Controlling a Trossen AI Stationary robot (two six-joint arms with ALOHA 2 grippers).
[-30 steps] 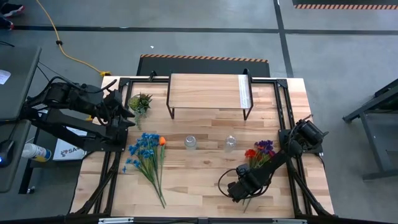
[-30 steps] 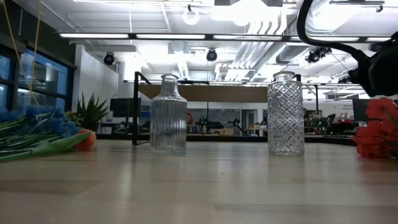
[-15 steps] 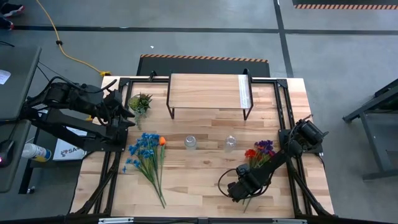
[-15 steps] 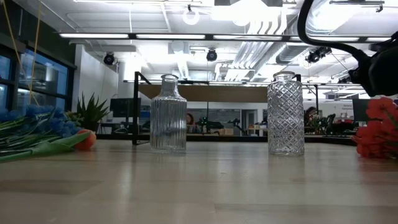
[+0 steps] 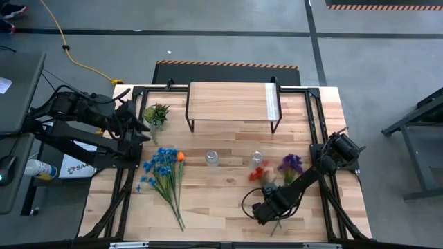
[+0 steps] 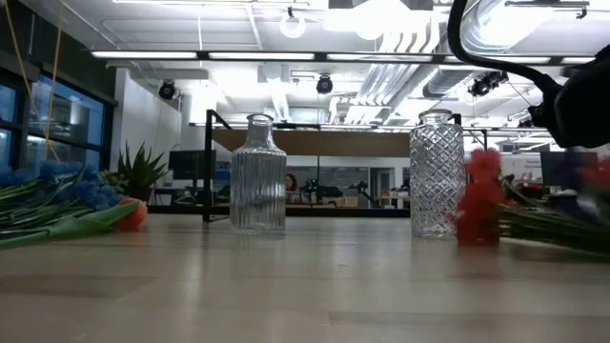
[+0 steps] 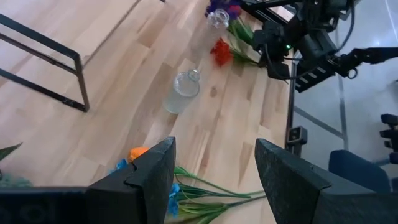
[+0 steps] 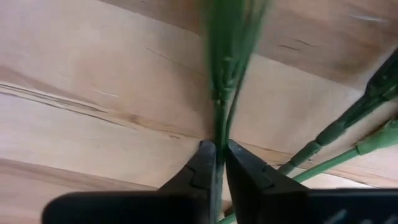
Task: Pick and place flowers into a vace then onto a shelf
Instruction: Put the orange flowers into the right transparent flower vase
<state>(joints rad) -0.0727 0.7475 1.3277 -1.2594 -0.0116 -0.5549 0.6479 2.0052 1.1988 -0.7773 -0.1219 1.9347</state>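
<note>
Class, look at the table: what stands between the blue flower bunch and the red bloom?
Two clear glass vases: the ribbed vase, then the diamond-cut vase. The low view shows both between the blue flowers and red bloom.

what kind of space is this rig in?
Probably a robotics lab or industrial workshop: a grey concrete floor with hazard striping, exposed ceiling ducts and strip lights, and a yellow cable trailing across the floor beside the plank table.

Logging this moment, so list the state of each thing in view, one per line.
Right gripper: fingers shut on a green stem, low over the table.
Red flower: held by its stem.
Purple flowers: lying on the table.
Blue flowers: lying flat.
Two glass vases: upright, empty.
Left gripper: fingers open, holding nothing.
Shelf: bare.
</note>
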